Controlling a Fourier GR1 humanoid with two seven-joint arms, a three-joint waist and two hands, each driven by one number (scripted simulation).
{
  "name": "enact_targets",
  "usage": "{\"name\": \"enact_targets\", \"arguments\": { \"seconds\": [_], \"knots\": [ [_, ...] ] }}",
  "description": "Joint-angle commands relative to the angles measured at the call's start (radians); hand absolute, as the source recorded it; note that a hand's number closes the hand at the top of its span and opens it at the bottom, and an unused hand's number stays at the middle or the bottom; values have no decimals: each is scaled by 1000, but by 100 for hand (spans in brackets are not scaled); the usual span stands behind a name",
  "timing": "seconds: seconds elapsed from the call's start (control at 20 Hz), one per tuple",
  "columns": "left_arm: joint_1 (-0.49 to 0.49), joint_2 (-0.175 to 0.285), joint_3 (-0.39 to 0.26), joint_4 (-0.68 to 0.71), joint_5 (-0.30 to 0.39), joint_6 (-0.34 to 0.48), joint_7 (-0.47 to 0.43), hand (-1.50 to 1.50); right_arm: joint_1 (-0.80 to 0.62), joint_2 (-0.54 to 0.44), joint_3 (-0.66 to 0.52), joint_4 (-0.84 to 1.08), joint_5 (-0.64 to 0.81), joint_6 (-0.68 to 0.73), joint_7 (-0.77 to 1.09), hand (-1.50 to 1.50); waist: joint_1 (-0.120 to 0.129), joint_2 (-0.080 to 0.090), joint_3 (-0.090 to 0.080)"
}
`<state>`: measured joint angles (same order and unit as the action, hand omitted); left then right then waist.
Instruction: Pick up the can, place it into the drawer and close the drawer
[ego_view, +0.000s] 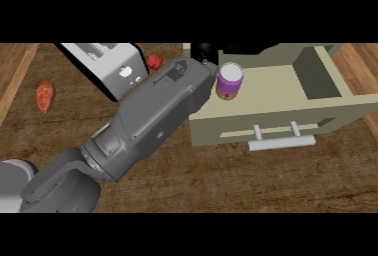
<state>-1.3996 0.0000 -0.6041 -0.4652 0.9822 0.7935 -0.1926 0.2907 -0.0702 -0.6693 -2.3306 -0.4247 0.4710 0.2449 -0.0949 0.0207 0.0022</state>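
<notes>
Can (229, 81): upright inside the open drawer (347, 107), near the wall on the view's left; long axis vertical, white top showing.
Left hand (203, 52): just beside the can, above it; mostly cut off by the picture's top edge, so I cannot tell whether the fingers are open or closed.
Right hand: not seen.
Next move, judged: clear the hand, then push the handle (281, 143) inward.
Bench (221, 175): wood; toaster (111, 65), red fruit (153, 61) and orange vegetable (46, 95) lie to the view's left of the drawer.
</notes>
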Motion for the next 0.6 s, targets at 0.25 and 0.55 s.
{"name": "enact_targets", "arguments": {
  "seconds": [0.25,0.55],
  "knots": [
    [-12,0,1,-16,51,-7,-89,-150,-112,-13,92,-52,283,44,-148,-150,23,5,0],
    [0,0,-16,-30,71,7,-125,-150,-240,-68,219,-71,509,13,-103,-150,50,1,-2]
  ]
}}
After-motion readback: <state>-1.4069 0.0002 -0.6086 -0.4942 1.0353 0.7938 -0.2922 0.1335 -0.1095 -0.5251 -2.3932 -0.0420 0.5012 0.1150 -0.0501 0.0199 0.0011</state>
